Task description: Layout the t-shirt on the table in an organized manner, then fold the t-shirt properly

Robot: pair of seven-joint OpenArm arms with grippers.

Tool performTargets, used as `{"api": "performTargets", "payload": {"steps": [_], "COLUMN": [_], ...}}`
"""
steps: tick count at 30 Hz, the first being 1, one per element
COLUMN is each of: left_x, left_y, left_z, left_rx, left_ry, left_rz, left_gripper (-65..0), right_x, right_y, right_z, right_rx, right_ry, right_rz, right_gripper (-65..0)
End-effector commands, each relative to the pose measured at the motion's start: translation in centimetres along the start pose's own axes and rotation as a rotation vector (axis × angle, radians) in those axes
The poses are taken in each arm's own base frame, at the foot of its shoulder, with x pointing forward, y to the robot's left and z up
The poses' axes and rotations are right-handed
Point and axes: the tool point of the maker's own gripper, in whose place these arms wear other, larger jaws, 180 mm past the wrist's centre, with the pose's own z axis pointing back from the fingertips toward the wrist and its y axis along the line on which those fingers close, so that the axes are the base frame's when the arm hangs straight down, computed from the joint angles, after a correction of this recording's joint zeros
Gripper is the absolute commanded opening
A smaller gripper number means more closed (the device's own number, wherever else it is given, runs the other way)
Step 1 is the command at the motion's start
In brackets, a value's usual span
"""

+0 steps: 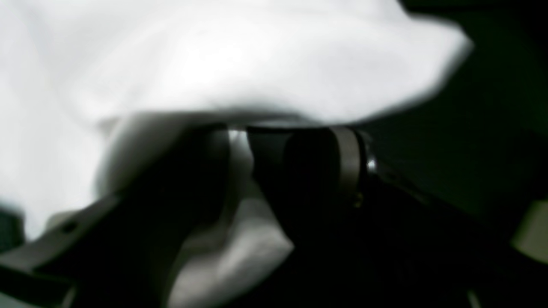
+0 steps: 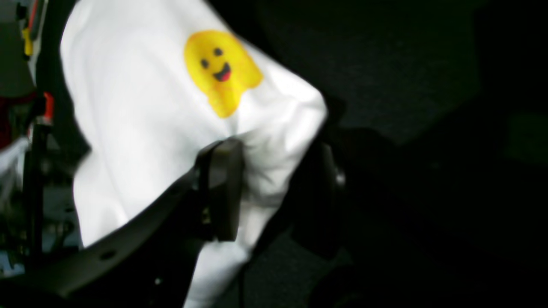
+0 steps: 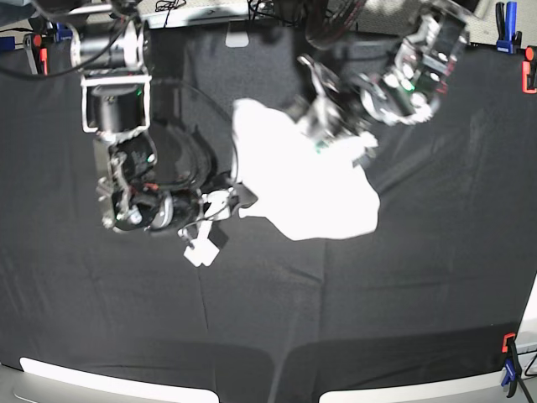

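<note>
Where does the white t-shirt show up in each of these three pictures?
Left wrist: the t-shirt fills the top and left, blurred, plain white.
Right wrist: left of centre, bunched between the right end effector fingers, a yellow smiley on it.
Base: centre, slightly above the middle.
Shared landmark: the black table cloth behind the shirt in all three.

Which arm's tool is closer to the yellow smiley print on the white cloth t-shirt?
Right: the right tool grips the shirt just below the print; the left tool holds plain cloth.
</note>
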Motion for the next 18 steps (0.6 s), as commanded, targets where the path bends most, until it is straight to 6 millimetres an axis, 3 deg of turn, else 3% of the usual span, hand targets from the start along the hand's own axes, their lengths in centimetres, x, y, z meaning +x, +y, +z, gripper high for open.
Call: {"api": "performTargets", "payload": {"steps": [1, 8, 18], "left_x": [-1.7, -0.9, 3.5], "left_y": [3.3, 7.1, 10.8], "left_z": [0.8, 2.0, 3.2], "left_rx": [0.117, 0.194, 0.267], "left_ry": [0.090, 0.092, -0.007], "left_rz": [-0.018, -0.073, -0.138], "left_gripper": [-33.4, -33.4, -33.4], "right_x": [0.3, -1.6, -6.0], "right_y": [0.2, 2.7, 9.1], "right_z": [0.4, 0.8, -0.1], "right_rx": [0.001, 0.013, 0.086], "right_ry": [-0.004, -0.039, -0.075], "right_rz": [0.022, 0.085, 0.118], "right_gripper": [-38.7, -38.7, -38.7]}}
